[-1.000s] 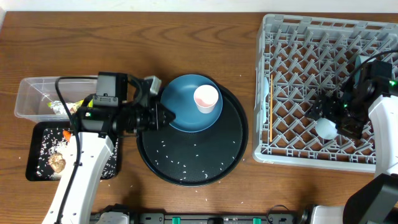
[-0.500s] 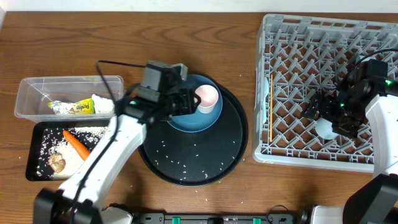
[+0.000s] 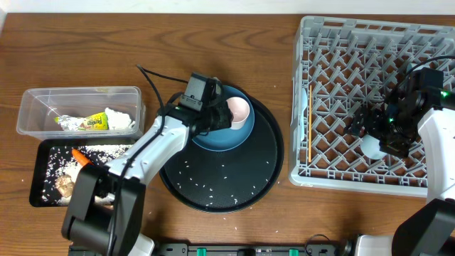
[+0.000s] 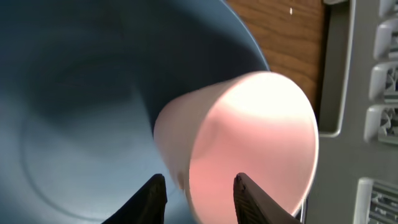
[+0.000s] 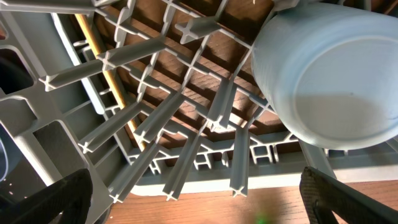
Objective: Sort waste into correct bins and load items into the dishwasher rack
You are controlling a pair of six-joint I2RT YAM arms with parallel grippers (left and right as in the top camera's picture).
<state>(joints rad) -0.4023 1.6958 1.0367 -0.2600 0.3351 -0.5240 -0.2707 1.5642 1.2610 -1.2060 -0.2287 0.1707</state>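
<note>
Overhead view: the left arm has swung further to 3 o'clock since half a second ago. The left gripper (image 3: 217, 118) now sits over the one dark-blue plate (image 3: 217, 140), right beside the single pink cup (image 3: 237, 112). The cup stands at about 2 o'clock on the plate and has not moved. The plate rests at the 12 o'clock end of the round black tray (image 3: 264, 171), with loose rice grains (image 3: 213, 189) toward 6 o'clock.

Two bins sit at 9 o'clock. The clear tub (image 3: 32, 114) holds one snack wrapper (image 3: 89, 122) and one white tissue (image 3: 118, 119). The black tray (image 3: 41, 193) below it holds one carrot piece (image 3: 79, 155) and one brown lump (image 3: 64, 183), both now partly covered by the arm.

The one dishwasher rack (image 3: 355, 43) holds one chopstick (image 3: 310, 124) along its 9 o'clock edge and one light-blue cup (image 3: 371, 148) near 6 o'clock. The right gripper (image 3: 364, 134) hovers just above that cup, unchanged.

Left wrist view: the two fingers (image 4: 153, 198) stand apart, released, straddling the near rim of the pink cup, whose mouth faces the camera.

Right wrist view: the fingertips are spread wide and grasp nothing. The light-blue cup lies at 2 o'clock on the rack's lattice, with its flat base toward the camera.
</note>
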